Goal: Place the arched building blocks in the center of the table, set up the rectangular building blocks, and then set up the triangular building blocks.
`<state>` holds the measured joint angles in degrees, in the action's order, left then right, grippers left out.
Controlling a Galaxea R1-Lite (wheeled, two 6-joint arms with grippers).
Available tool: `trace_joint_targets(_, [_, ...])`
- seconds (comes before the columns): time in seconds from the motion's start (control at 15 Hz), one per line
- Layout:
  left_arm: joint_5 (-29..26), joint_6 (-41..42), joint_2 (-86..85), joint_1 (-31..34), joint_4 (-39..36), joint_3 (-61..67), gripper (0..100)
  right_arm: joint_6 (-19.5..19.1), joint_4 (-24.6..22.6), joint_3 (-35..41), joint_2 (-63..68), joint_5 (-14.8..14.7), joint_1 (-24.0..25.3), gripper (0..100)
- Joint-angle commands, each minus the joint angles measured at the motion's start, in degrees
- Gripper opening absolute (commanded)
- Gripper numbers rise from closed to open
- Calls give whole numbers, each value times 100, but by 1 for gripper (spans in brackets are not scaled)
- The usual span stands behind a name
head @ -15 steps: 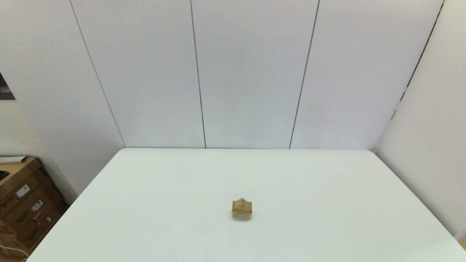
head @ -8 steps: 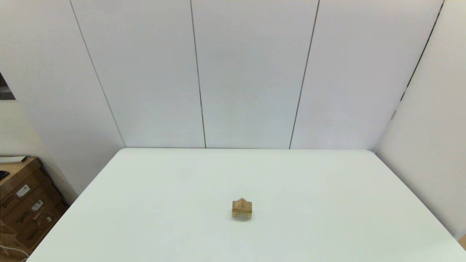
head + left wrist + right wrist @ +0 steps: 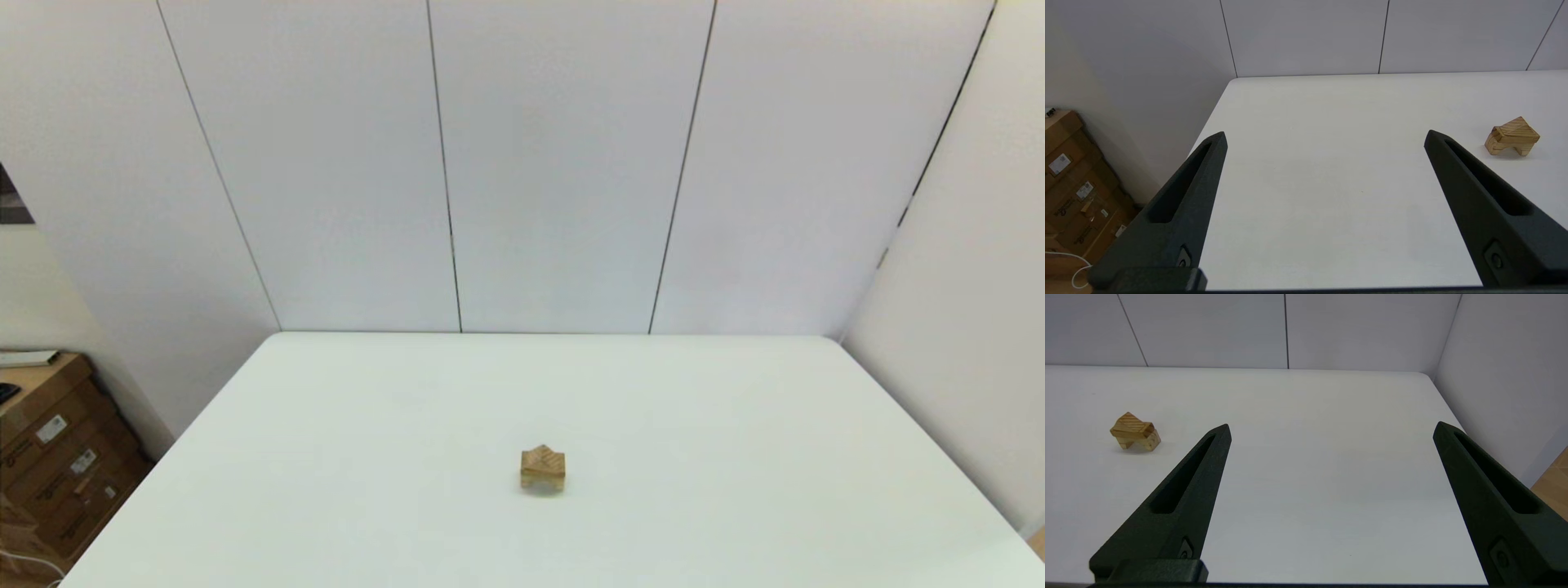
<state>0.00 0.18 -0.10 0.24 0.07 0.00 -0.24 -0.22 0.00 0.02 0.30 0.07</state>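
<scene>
Stacked brown cardboard boxes point(image 3: 57, 465) with white labels sit on the floor beside pale grey wall panels point(image 3: 555, 163), a white cable point(image 3: 24, 562) trailing below.

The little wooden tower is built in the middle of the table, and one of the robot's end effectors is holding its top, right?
Not quite. The tower does stand mid-table, but nothing holds it. The wrist views show the left end effector and right end effector open, well away from it.
</scene>
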Motion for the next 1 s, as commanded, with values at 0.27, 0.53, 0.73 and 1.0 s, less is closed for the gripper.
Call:
trace_joint_targets(0.27, [0, -1, 10, 2, 1, 0, 100, -28, -13, 9, -11, 5, 1, 100])
trace_joint_targets(0.53, [0, -1, 10, 2, 1, 0, 100, -2, -4, 9, -11, -4, 1, 100])
trace_joint_targets(0.73, [0, -1, 10, 2, 1, 0, 100, 16, -4, 9, -11, -4, 1, 100])
trace_joint_targets(1.0, [0, 8, 10, 2, 1, 0, 100, 42, -13, 9, -11, -4, 1, 100])
